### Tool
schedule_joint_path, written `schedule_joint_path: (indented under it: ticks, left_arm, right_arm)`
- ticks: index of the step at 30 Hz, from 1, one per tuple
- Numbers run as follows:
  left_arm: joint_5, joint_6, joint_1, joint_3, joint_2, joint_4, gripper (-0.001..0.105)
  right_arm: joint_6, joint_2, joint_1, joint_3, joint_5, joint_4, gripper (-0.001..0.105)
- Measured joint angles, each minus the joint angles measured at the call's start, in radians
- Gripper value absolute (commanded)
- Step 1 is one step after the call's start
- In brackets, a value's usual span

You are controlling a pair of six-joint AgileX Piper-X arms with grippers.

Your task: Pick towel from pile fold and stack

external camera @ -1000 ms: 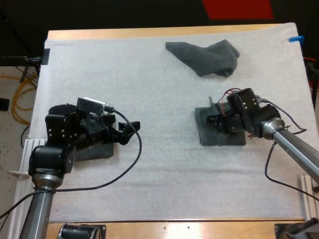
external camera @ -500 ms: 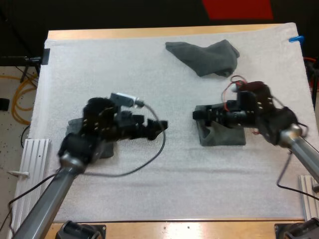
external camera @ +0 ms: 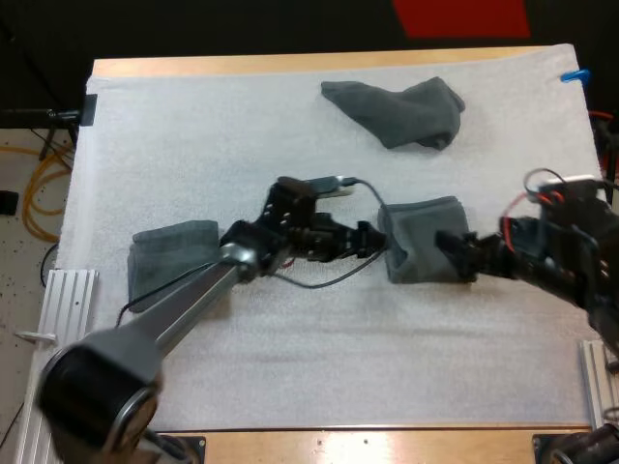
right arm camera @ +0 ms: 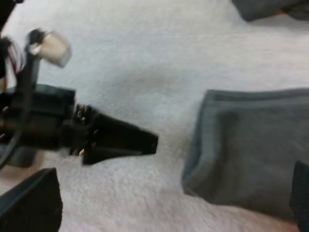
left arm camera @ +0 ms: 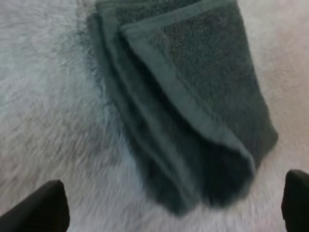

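Note:
A folded dark grey-green towel (external camera: 426, 253) lies right of the mat's middle. My left gripper (external camera: 375, 239) reaches across to its left edge, fingers apart and holding nothing. In the left wrist view the same folded towel (left arm camera: 193, 92) lies just ahead of my open left gripper (left arm camera: 171, 198). My right gripper (external camera: 456, 256) sits at the towel's right side, open. From the right wrist view, the towel (right arm camera: 251, 150) lies between my wide-spread fingers (right arm camera: 34, 200), with the left gripper (right arm camera: 123, 140) pointing at its edge. A crumpled towel (external camera: 401, 111) rests at the far side.
Another folded towel (external camera: 169, 256) lies at the mat's left side, beside my left arm. The white mat (external camera: 242, 145) covers the table. A metal rail (external camera: 53, 300) runs along the table's left edge.
My left arm swung from the left folded towel across to the middle towel's left edge. My right gripper opened, let go of that towel and drew back to the right.

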Motion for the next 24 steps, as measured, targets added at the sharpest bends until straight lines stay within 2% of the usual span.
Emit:
schedule_joint_path:
  ticks: [7, 12, 17, 24]
  left_arm:
    - [0.003, -0.099, -0.02, -0.134, 0.148, -0.006, 0.086]
    - [0.003, -0.117, -0.021, -0.22, 0.23, 0.086, 0.086]
    - [0.003, -0.137, -0.042, -0.261, 0.27, 0.137, 0.086]
    - [-0.003, -0.183, -0.117, -0.295, 0.29, 0.143, 0.084]
  right_arm:
    - [-0.005, -0.141, 0.0, 0.0, 0.028, 0.149, 0.093]
    - [-0.005, -0.214, 0.0, 0.0, 0.059, 0.207, 0.093]
    - [-0.005, -0.254, 0.0, 0.0, 0.094, 0.233, 0.093]
    - [-0.005, -0.256, 0.0, 0.0, 0.1, 0.241, 0.093]
